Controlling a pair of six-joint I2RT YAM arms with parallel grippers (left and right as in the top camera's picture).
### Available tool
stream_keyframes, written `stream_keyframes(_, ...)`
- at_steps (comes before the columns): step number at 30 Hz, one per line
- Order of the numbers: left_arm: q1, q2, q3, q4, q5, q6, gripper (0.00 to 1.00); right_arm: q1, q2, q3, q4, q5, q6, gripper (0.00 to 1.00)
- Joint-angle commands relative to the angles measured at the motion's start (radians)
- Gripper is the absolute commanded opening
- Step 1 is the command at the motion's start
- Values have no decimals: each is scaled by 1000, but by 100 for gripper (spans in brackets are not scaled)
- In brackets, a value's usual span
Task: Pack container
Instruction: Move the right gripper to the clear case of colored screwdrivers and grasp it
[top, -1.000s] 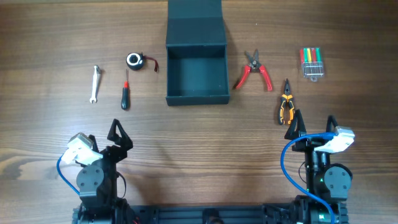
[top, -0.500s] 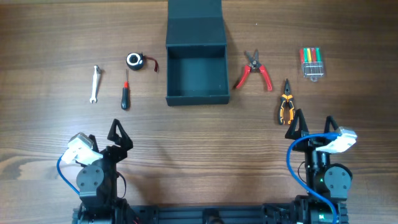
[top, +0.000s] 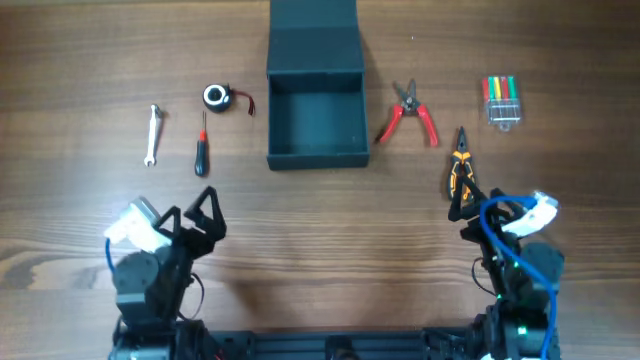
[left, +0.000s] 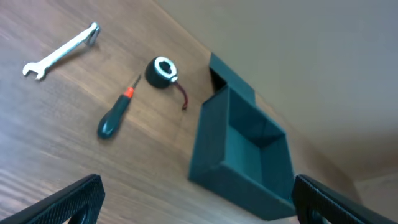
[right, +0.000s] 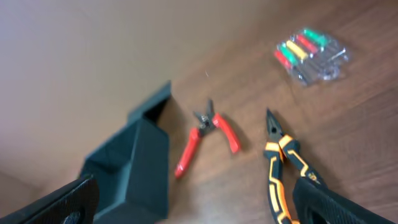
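Sitting at the far centre of the table, the container is open w/ its mouth facing straight up, inner floor in view. You see its lid folded back on the far side, so box + lid make one long axis running near-to-far, hinge on the far wall. Its sides sit square to the table edge.

Just left of it lies a round black-and-white part w/ a red wire. Next comes a screwdriver, shaft pointing away from the robot. Further left is a wrench, also lying near-to-far. Just right of the box are red-handled cutters, handles splayed toward the near side. Further right are orange-and-black pliers, nose pointing far, and a clear pack of coloured bits sits at far right.

Your left gripper hangs over the near-left table, well apart from the box, angled toward far-right. Its fingers are spread wide, released. The left wrist cam looks across wrench, screwdriver, round part and container.

Your right gripper hangs at near right, angled far-left, fingers likewise spread and released. From overhead one finger overlaps the pliers' handle end; can't tell if it touches. The right wrist cam is blurred but shows the pliers lying ahead, between the fingertips.
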Motion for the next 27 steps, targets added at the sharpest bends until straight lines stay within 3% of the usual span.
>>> stream_keyframes(1,-4,239,218,-65,19,19,100,-2,213,235,-50,-27,-158,100)
stream_keyframes(4,-4,474,430,-154,3,166,100,-2,438,502,-222,-22,-291,100)
stream_keyframes(7,-4,658,602,-262,-11,237,100,-2,631,776,-401,-13,-430,100)
stream_keyframes(11,-2,839,734,-342,-15,246,100,-2,770,1042,-536,-31,-458,100)
stream_keyframes(16,-2,914,740,-337,-98,246,100,-68,827,1095,-551,-20,-511,99)
stream_keyframes(22,-2,917,740,-337,-157,246,100,-164,1036,1097,-626,-83,-559,100)
stream_keyframes(27,-2,917,740,-337,-157,246,100,-164,1221,1148,-603,120,-645,100)
